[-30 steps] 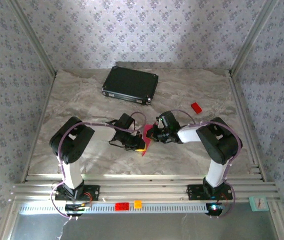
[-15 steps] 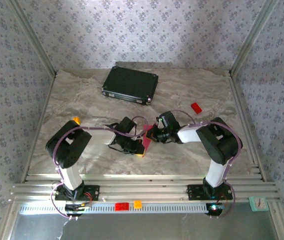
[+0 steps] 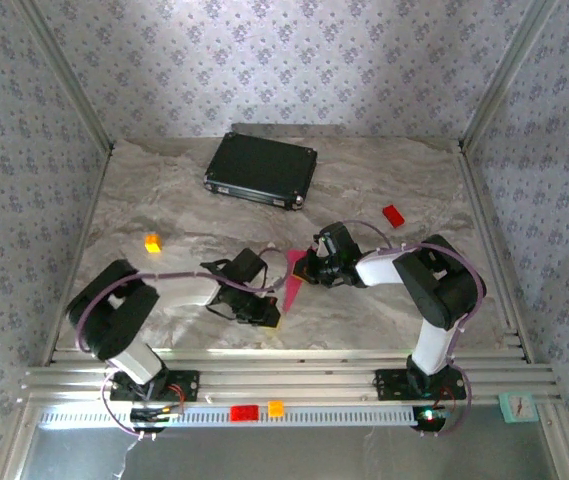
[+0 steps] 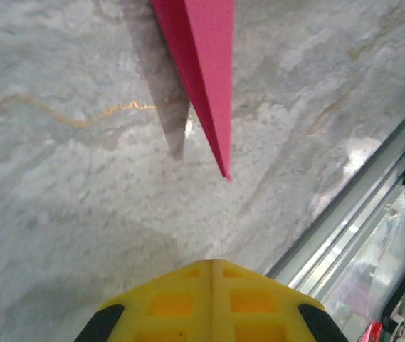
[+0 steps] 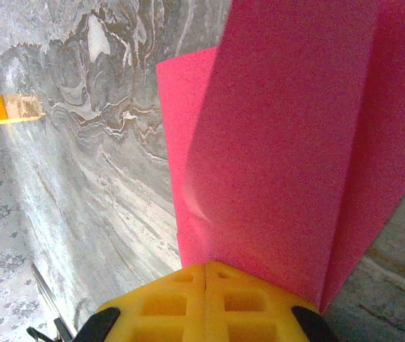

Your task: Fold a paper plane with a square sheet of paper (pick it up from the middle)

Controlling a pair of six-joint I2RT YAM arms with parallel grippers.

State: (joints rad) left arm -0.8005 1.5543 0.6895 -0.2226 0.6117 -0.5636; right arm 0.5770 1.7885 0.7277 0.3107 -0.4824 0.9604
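Marble-look stone, grey and beige with one thin gold vein running through it: that's the bench, and it's boxed in on three sides by walls papered in a small purple-grey flower print. Aluminium rails run along the near edge, and there's a glossy reflection on the stone just in front of them.

Out on the surface, a black case lies toward the back wall. A small red block sits to the right and a tiny orange cube to the left, both well apart from the action.

And the action is dead centre. The magenta paper plane is between the two arms, its slim nose pointing at the near edge. The right fingers are clamped on the wide tail end, pink paper fanning out above the yellow pads. The left fingers are pressed together with nothing between them, near the nose but clear of it. The nose throws a dark shadow on the stone just beside it.
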